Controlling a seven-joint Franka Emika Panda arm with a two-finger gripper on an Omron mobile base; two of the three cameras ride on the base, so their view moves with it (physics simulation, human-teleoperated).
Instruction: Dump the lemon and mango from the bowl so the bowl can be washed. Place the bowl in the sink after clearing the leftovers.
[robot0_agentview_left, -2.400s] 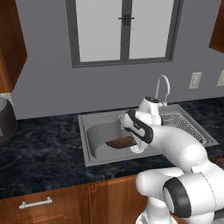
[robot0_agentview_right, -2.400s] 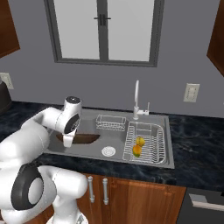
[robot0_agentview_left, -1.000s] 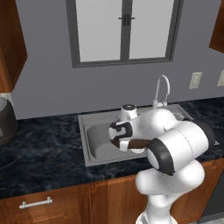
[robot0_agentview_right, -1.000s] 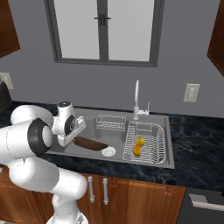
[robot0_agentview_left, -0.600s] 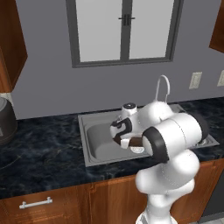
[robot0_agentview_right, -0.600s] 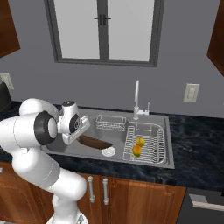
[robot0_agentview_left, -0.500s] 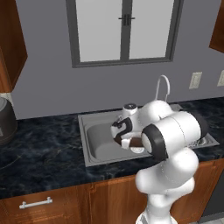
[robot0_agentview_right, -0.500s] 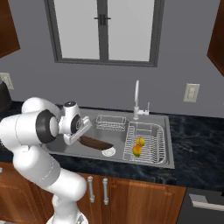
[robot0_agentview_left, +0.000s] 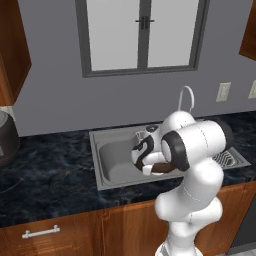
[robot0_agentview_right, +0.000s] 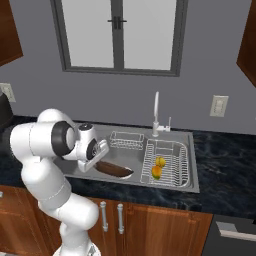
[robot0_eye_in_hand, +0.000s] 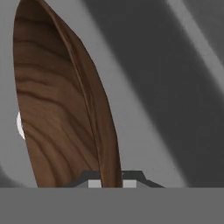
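Bowl held low in the sink

My claw (robot0_agentview_right: 102, 161) grips the wooden bowl (robot0_agentview_right: 114, 169) by its rim, holding it tilted inside the sink (robot0_agentview_right: 175, 185) basin; a lemon (robot0_agentview_right: 160, 161) and mango (robot0_agentview_right: 156, 171) lie in the rack (robot0_agentview_right: 181, 161) beside it.

We see even, soft rendered light in both base views, with the window (robot0_agentview_left: 143, 34) bright and pale at the top. Shadows stay faint across the dark worktop (robot0_agentview_left: 45, 175). The hand view looks coarse and slightly grainy, with broad dim bands in its upper right.
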